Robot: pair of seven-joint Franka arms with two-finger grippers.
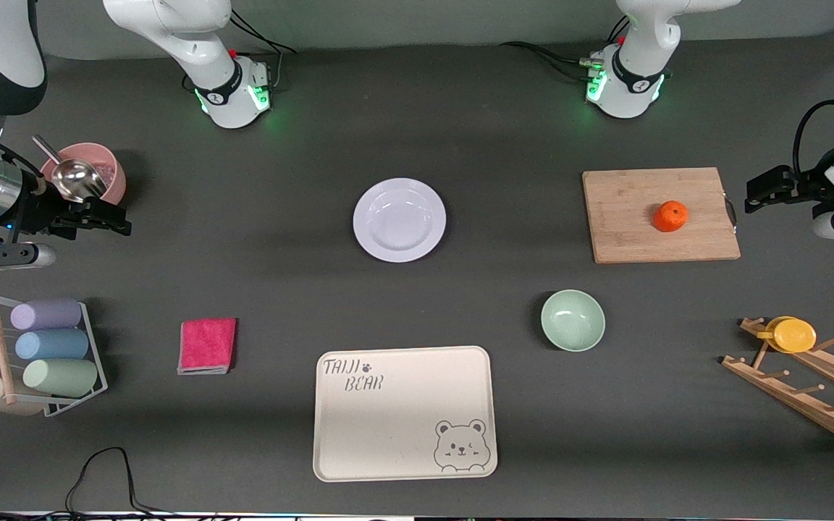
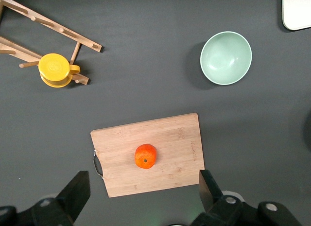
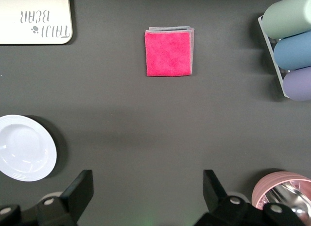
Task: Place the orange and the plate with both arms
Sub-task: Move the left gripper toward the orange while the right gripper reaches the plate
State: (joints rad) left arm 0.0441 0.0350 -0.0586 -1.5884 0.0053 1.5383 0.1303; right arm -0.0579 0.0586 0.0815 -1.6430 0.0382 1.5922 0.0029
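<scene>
Nearest the front camera lies the cream tray (image 1: 404,412) on the tabletop (image 1: 504,145); farther off sit the white plate (image 1: 399,219) and, toward the left arm's end, the orange (image 1: 670,215) on a cutting board (image 1: 659,215). Both tools are spread and empty: the left tool (image 2: 144,191) high above the board, the right tool (image 3: 147,192) above bare tabletop beside the pink bowl (image 1: 91,170). Neither pickup seems begun; next each arm must descend onto its item.
</scene>
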